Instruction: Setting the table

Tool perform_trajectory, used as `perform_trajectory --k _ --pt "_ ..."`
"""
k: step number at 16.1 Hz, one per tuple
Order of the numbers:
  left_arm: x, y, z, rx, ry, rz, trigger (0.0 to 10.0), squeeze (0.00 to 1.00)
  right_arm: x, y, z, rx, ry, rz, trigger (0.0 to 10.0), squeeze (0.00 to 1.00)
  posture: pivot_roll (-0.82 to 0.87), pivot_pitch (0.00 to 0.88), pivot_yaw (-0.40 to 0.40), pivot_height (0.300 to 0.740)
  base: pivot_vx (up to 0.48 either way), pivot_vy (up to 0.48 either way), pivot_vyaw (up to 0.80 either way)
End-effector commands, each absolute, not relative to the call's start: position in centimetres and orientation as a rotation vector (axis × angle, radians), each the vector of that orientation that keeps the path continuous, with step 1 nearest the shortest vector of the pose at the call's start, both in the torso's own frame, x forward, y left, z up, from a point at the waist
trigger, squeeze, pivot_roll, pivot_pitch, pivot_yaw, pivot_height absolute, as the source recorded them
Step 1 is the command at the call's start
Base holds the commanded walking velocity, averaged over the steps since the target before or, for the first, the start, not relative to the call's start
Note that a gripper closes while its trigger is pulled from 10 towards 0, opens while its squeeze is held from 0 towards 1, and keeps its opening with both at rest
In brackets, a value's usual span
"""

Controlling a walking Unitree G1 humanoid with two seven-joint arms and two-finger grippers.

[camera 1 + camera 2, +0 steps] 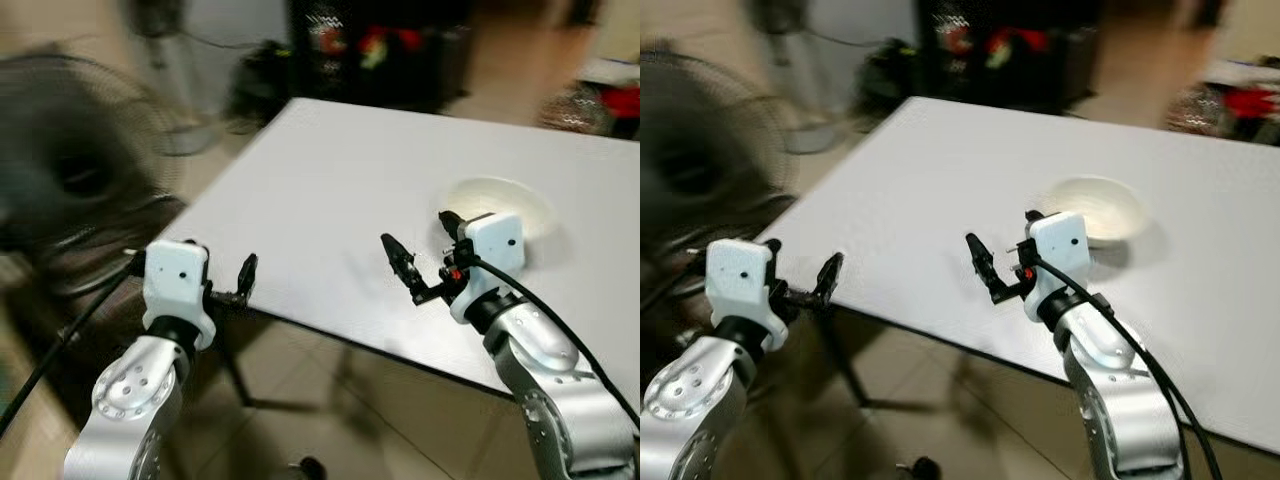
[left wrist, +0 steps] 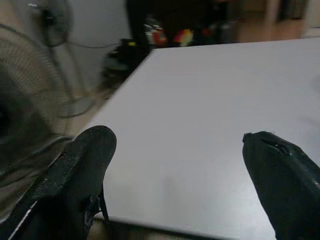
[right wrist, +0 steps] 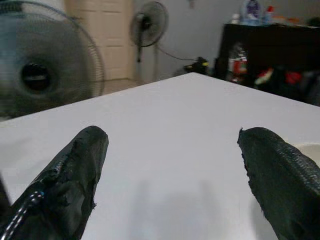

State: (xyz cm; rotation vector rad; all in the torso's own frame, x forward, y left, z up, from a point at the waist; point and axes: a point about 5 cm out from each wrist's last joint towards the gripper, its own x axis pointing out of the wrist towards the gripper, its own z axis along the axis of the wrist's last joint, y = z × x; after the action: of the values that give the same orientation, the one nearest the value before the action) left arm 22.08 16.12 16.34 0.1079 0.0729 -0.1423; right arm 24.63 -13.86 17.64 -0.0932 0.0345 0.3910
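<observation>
At the far left of the left eye view a large dark floor fan with a round wire cage [image 1: 70,165] fills the upper left, badly blurred. Below it, in the lower left of the frame, the left gripper [image 2: 180,185] is held out at the near left corner of the table, over the edge; in its wrist view its two black fingers stand wide apart with nothing between them. A second, smaller standing fan [image 3: 148,24] shows in the upper middle of the right wrist view, against a pale wall.

The wide white rectangular table [image 1: 340,190] takes up the centre and right of the frame, its near edge running from middle left down to lower right. Beyond its far edge, at the top centre, stands a dark cabinet [image 1: 385,50] with blurred red and green items on it.

Right of centre the right gripper [image 3: 170,175] hovers over the table near the front edge, its fingers spread and empty. Just beyond its white wrist housing, in the right middle of the frame, a shallow cream-white round bowl [image 1: 1095,208] rests on the table top, partly hidden by the housing in the left eye view.
</observation>
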Motion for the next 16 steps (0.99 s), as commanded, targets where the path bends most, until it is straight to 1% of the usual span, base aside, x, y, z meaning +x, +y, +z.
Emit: perform_trajectory --k 1,3,7,11,12,16 --pt "21.95 16.71 17.09 0.127 0.037 -0.130 10.0 0.00 24.45 -13.72 17.67 -0.077 0.040 0.402 10.0 1.00 -0.06 0.000 0.059 0.740 0.000 0.000 0.80" --pt "21.73 16.96 17.10 0.132 0.035 -0.120 10.0 0.00 24.48 -13.60 17.61 -0.078 0.047 0.416 10.0 1.00 -0.06 0.000 0.053 0.740 0.000 0.000 0.80" --pt "21.56 16.62 16.99 0.105 0.035 -0.119 10.0 0.00 24.50 -13.40 17.49 -0.079 0.055 0.438 10.0 1.00 -0.05 0.000 0.046 0.740 0.000 0.000 0.80" --pt "21.66 17.07 17.01 0.100 0.042 -0.096 10.0 0.00 24.52 -13.30 17.34 -0.080 0.056 0.449 10.0 1.00 -0.04 0.000 0.041 0.740 0.000 0.000 0.80" --pt "21.67 17.43 17.06 0.098 0.040 -0.066 10.0 0.00 24.47 -13.22 17.23 -0.080 0.059 0.456 10.0 1.00 -0.03 0.000 0.037 0.740 0.000 0.000 0.80" --pt "21.45 17.56 16.96 0.110 0.045 -0.057 10.0 0.00 24.41 -13.13 16.93 -0.057 0.073 0.466 10.0 1.00 -0.02 0.000 0.027 0.740 0.000 0.000 0.80"
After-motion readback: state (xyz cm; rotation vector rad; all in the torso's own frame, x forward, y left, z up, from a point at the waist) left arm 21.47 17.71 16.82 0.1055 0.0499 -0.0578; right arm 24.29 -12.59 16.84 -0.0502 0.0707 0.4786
